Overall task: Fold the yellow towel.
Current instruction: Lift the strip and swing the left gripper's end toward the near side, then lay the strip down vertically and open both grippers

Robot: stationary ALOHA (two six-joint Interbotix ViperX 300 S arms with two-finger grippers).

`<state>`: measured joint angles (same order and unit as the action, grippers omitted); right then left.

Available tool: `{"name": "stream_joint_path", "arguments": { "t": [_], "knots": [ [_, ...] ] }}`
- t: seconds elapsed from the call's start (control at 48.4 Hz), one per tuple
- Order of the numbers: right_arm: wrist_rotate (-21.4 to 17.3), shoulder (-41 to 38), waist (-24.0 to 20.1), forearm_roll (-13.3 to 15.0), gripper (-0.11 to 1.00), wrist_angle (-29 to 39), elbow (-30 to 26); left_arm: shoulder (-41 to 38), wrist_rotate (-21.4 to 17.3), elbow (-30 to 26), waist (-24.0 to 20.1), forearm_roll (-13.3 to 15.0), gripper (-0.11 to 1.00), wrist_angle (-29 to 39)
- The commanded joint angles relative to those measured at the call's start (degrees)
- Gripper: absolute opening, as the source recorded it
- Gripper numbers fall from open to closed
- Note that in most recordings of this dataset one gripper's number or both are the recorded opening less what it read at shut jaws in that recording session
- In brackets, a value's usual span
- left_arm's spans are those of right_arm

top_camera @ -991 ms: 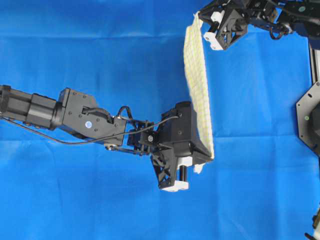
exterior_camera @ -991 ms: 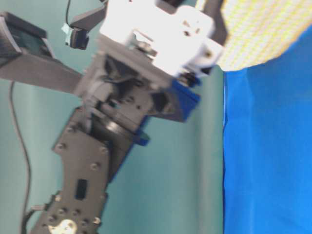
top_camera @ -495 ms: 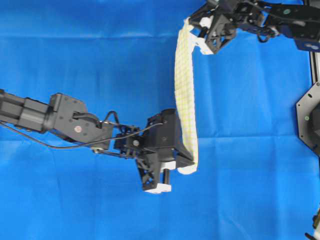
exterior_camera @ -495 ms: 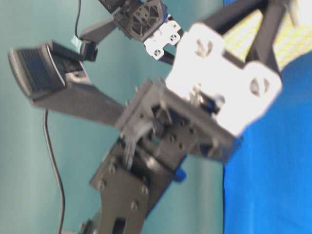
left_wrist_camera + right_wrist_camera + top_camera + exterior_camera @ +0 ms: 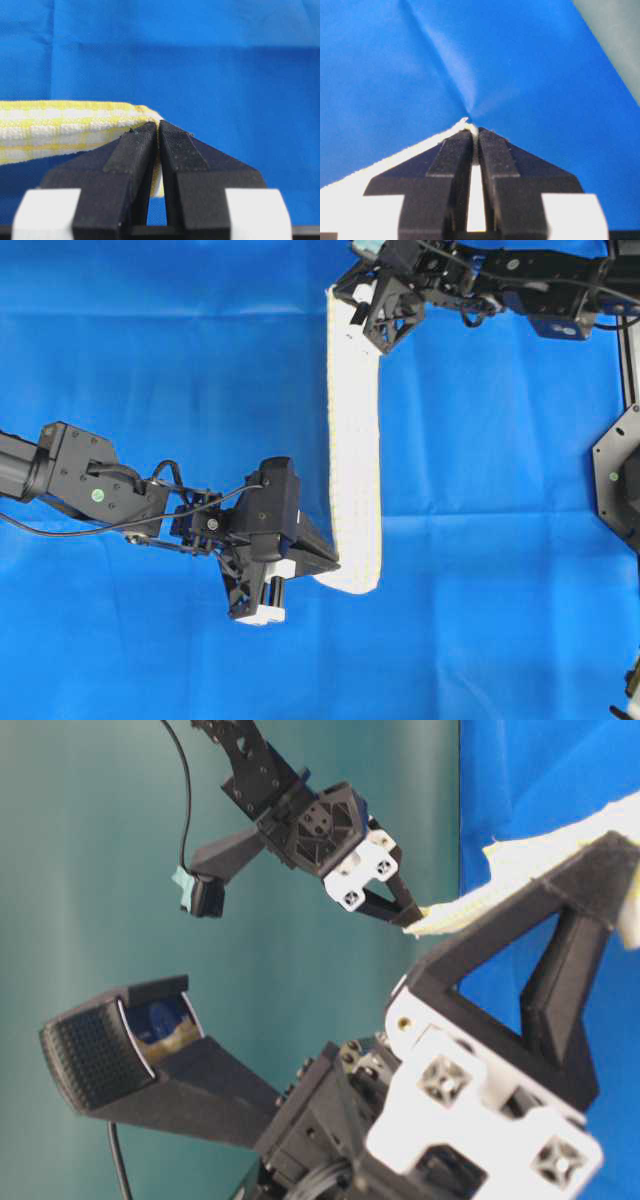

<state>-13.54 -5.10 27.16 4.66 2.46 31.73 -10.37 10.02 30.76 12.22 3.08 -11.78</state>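
Overhead view: the yellow towel (image 5: 355, 450) hangs as a long narrow band stretched between the two arms above the blue cloth (image 5: 150, 370) that covers the work surface, running from the top centre of the picture down to just right of the lower centre. The left gripper (image 5: 330, 562) pinches the band's lower end; its black arm enters from the left edge, with a cable looping along it. The right gripper (image 5: 352, 302) pinches the upper end; its arm enters from the top right corner. Left wrist view: the two black fingers (image 5: 131, 150) are pressed together on a corner of the towel, whose yellow checks and hemmed edge run off to the left of the jaws, with a little cloth showing in the slit between them; the blue cloth lies behind. Right wrist view: the fingers (image 5: 455, 150) are likewise closed tight on a thin edge of the towel, which emerges at the tips and spreads, overexposed and nearly white, toward the lower left; a crease in the blue cloth radiates from behind the tips. Table-level view: the right gripper (image 5: 412, 912) appears in the upper middle, clamping a pale bunched tip of towel against a teal backdrop (image 5: 100, 870), while the left arm's blurred black and white frame fills the lower right foreground.
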Motion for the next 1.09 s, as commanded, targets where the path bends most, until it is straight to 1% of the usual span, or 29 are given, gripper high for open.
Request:
{"name": "stream_joint_path", "arguments": {
  "t": [0.0,0.289,0.372,0.454,0.516,0.619,0.702,0.743,0.784,0.888,1.073],
  "knots": [
    [0.26,0.18,-0.62,0.18,0.03,0.18,-1.93,1.76,0.09,-0.35,0.35,0.09,0.02,-0.53],
    [0.35,-1.05,-1.49,0.18,0.03,0.18,-2.99,0.7,0.09,-0.35,0.0,0.26,0.03,-0.53],
    [0.35,-1.14,-1.49,0.26,0.03,0.18,-3.25,0.88,0.35,-0.18,-0.09,0.44,0.09,-0.53],
    [0.26,-1.14,-1.58,0.26,0.05,0.18,-3.34,1.23,0.97,0.09,-0.09,0.44,0.22,0.0],
    [0.26,-1.14,-1.58,0.26,0.18,0.26,-3.34,1.85,1.58,0.53,0.0,0.44,0.36,0.97],
    [0.62,-0.88,-1.58,0.26,0.49,0.44,-3.34,4.04,2.29,1.32,0.09,0.44,0.58,4.13],
    [0.7,-0.09,-1.49,0.53,0.73,0.26,-3.08,6.42,2.46,2.2,0.09,0.44,0.7,7.29],
    [0.79,0.7,-1.49,0.53,0.79,0.18,-2.9,7.82,2.37,2.72,0.0,0.44,0.73,8.61],
    [0.79,1.41,-1.49,0.62,0.78,0.18,-2.72,9.14,2.37,3.43,-0.09,0.44,0.75,9.58],
    [0.88,3.87,-1.49,0.62,0.71,0.18,-1.85,12.3,2.37,5.45,-0.62,0.44,0.74,10.72],
    [0.88,9.4,-1.49,0.53,0.71,0.44,1.41,17.75,2.29,9.32,-2.99,0.35,0.74,10.63]
  ]
}}
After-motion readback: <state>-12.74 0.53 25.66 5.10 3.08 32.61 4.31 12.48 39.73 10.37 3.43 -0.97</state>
